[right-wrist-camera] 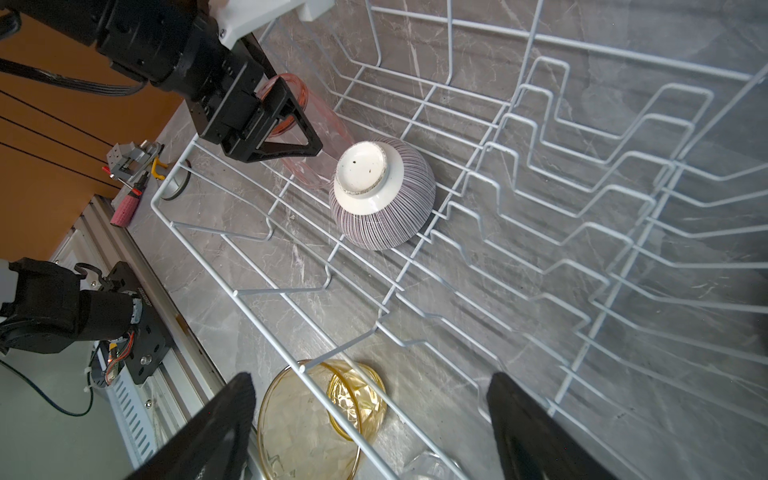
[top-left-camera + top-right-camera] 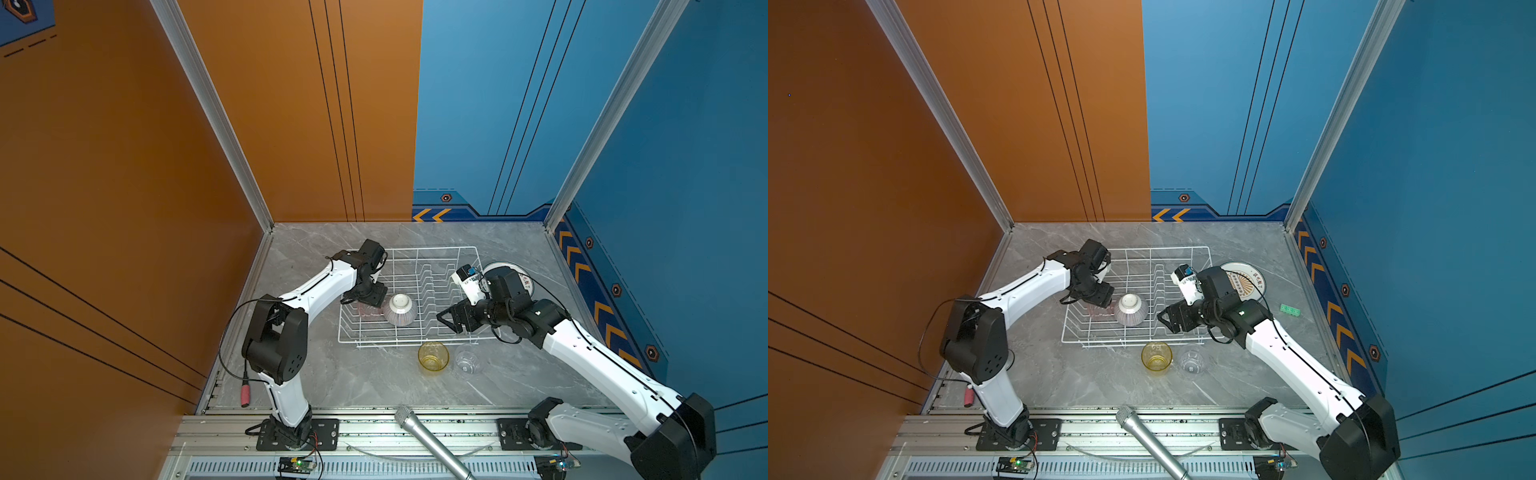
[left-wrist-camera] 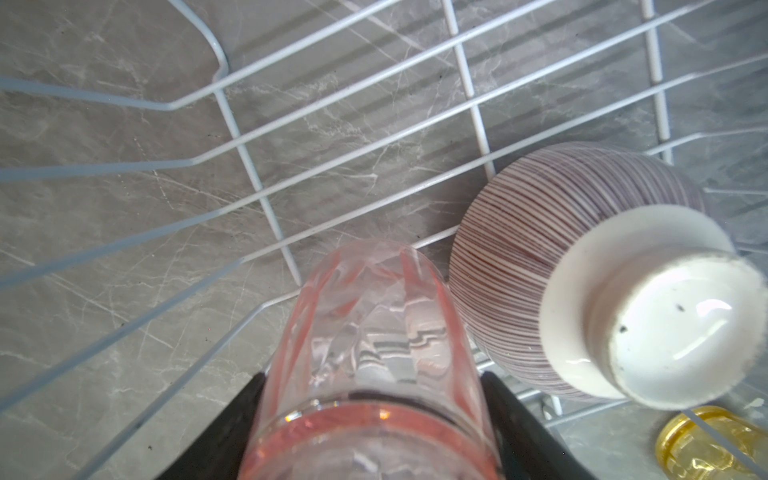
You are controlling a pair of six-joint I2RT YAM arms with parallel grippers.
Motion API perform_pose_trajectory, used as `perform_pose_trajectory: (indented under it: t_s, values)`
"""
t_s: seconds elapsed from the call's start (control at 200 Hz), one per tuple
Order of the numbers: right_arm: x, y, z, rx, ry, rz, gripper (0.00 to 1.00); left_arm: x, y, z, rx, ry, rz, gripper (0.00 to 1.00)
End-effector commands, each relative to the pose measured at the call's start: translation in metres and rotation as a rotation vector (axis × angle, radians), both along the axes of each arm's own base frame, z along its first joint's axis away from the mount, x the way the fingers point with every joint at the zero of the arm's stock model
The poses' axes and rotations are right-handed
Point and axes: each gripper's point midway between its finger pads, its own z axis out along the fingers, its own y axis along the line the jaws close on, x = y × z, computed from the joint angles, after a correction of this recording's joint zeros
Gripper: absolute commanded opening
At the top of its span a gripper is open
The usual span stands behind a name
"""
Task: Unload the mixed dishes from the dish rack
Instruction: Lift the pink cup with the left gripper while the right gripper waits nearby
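Note:
The white wire dish rack (image 2: 415,249) (image 2: 1158,248) stands mid-table. In it a pink tumbler (image 2: 368,311) (image 3: 374,332) (image 1: 328,141) stands upside down beside an upside-down striped bowl (image 2: 400,309) (image 2: 1131,309) (image 3: 582,270) (image 1: 382,195). My left gripper (image 2: 372,305) (image 3: 374,376) is shut on the pink tumbler, one finger on each side. Over the rack's front right corner my right gripper (image 2: 444,322) (image 1: 370,378) hangs open and holds nothing. An amber tumbler (image 2: 433,355) (image 1: 320,415) and a clear tumbler (image 2: 467,359) stand on the table in front of the rack. A sunburst plate (image 2: 1246,276) lies right of it, partly hidden by the right arm.
A silver microphone (image 2: 432,440) pokes in over the front rail. A small green block (image 2: 1290,309) lies near the right wall. A red-handled tool (image 2: 246,395) rests at the front left by the left arm's base. Walls close in the left, back and right sides.

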Motion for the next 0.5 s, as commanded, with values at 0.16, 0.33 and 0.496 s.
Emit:
perform_pose_trajectory:
  t_s: [0.16, 0.33, 0.496]
  values:
    - [-0.002, -0.001, 0.003, 0.027, -0.001, -0.011, 0.86, -0.006, -0.005, 0.029, -0.047, -0.04, -0.03, 0.17]
    - [-0.001, 0.003, 0.004, 0.062, 0.004, -0.004, 0.86, -0.006, -0.009, 0.05, -0.086, -0.087, -0.043, 0.17]
    - [-0.003, 0.018, 0.012, 0.165, 0.026, 0.038, 0.86, -0.006, -0.013, 0.067, -0.139, -0.112, -0.052, 0.17]
